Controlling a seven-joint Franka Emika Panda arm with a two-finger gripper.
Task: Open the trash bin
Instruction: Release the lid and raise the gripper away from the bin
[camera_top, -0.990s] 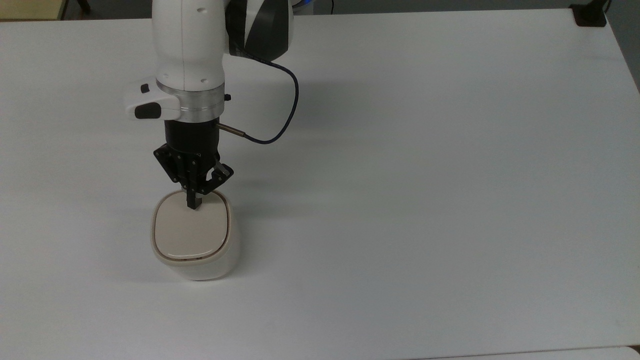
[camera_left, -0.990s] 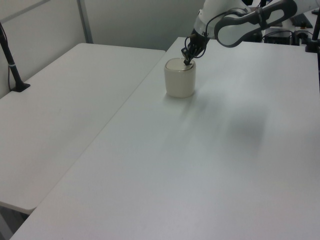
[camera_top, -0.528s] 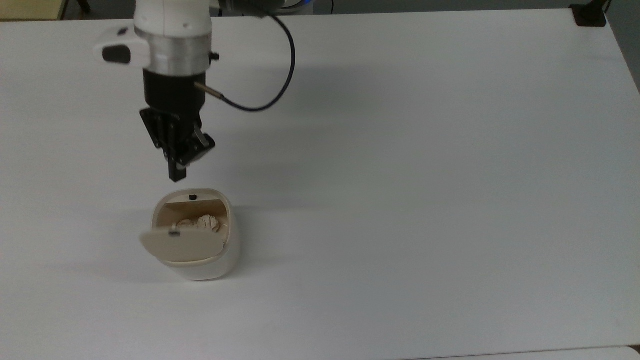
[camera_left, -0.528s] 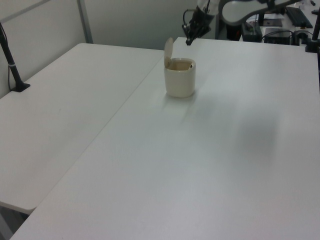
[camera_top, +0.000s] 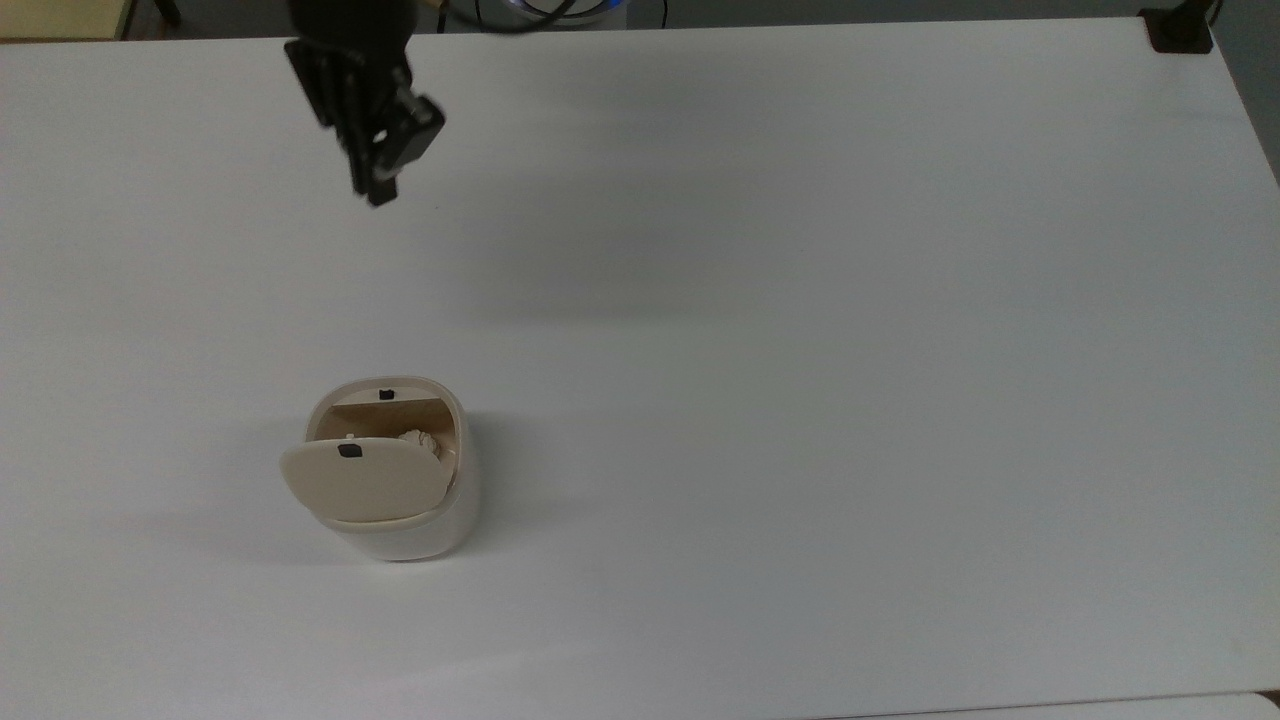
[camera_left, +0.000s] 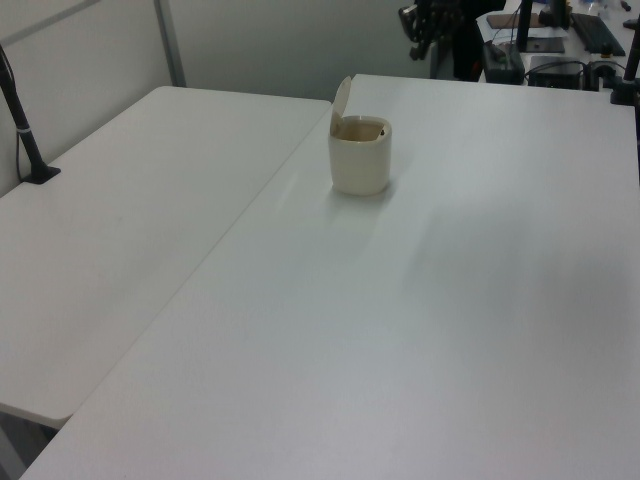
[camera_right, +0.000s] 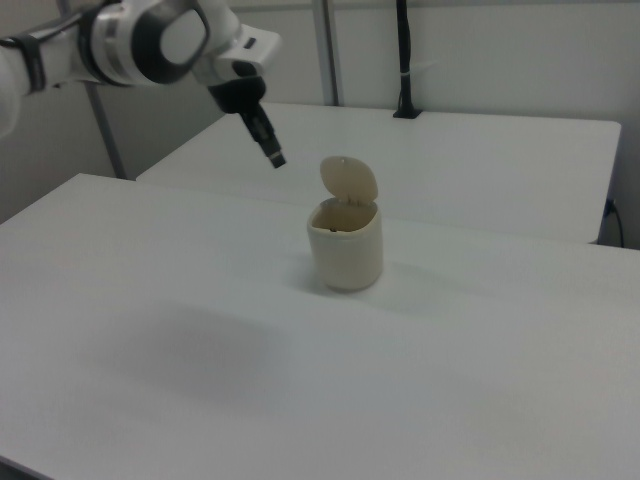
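A white table holds one trash bin, cream-bodied, its beige lid standing up on its hinge, with crumpled paper showing inside. One gripper hangs in the air well apart from the bin, toward the top view's upper edge; its fingers look drawn together, holding nothing. A second white table stands alongside.

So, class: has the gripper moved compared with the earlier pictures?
Yes. In the top view the gripper has drawn away from the trash bin, toward the table's far edge; earlier it touched the shut lid, which now stands open.
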